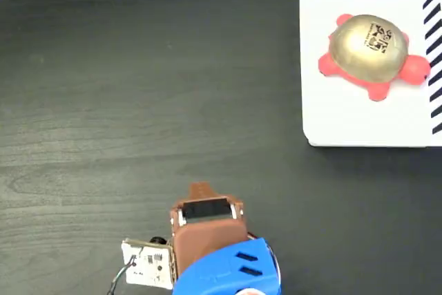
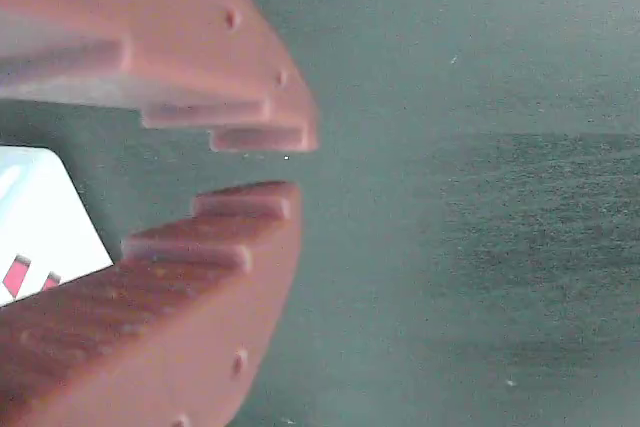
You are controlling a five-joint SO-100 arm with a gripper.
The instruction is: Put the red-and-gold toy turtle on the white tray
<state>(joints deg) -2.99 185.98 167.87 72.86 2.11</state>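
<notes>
One toy turtle point(image 1: 371, 56) rests on the white tray point(image 1: 345, 126), at two o'clock from the arm.
Nearly closed and empty, the gripper point(image 2: 270, 165) should simply stay clear, leaving the turtle undisturbed.

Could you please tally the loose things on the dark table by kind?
Toy turtle: 1, red-and-gold toy turtle, lying on the tray
Tray: 1, white tray
Total: 2

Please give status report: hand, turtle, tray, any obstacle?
Hand empty, nearly closed, above bare table. Turtle sits on white tray. Nothing in the way.
</notes>
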